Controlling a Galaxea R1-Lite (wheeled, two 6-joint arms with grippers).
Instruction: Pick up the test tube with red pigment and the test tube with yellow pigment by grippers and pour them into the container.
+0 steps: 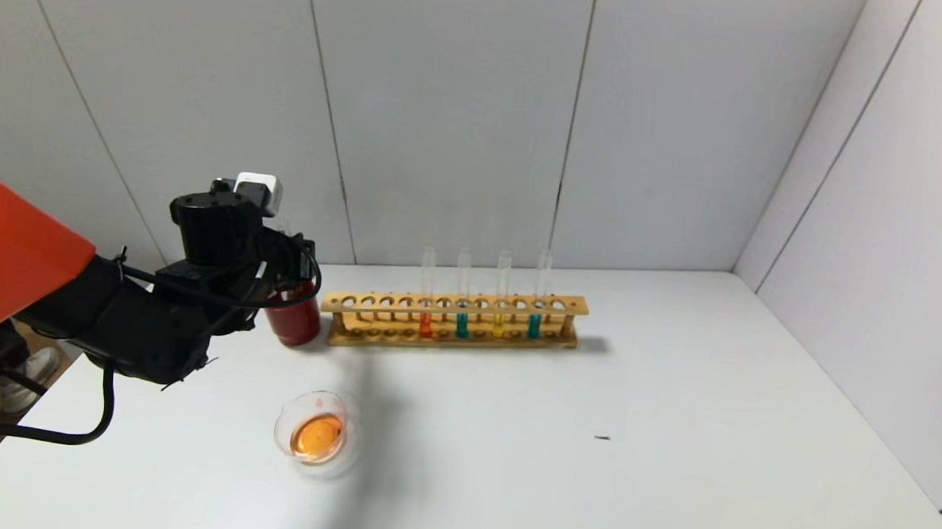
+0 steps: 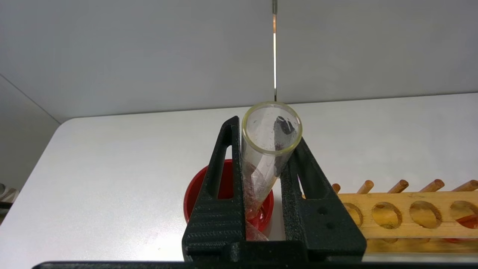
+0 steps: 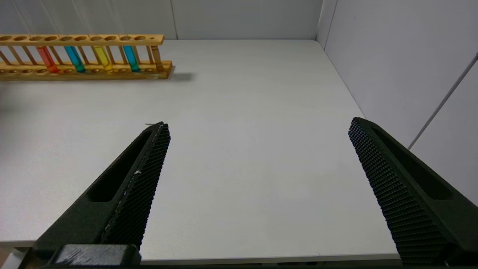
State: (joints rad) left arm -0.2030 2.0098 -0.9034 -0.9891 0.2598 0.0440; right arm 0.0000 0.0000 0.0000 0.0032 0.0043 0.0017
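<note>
My left gripper (image 1: 282,270) is shut on an empty clear test tube (image 2: 269,129) with reddish traces. It holds the tube nearly upright, its round bottom down in the dark red cup (image 1: 295,320) at the rack's left end. The test tube with red pigment (image 1: 425,323) and the test tube with yellow pigment (image 1: 499,323) stand in the wooden rack (image 1: 453,303). The container (image 1: 316,433), a low glass dish, holds orange liquid near the front left. My right gripper (image 3: 257,125) is open and empty over the table's near right part and is out of the head view.
Two teal-liquid tubes (image 1: 462,324) (image 1: 534,324) stand in the rack beside the red and yellow ones. A small dark speck (image 1: 602,438) lies mid-table. Grey walls close in the back and the right side.
</note>
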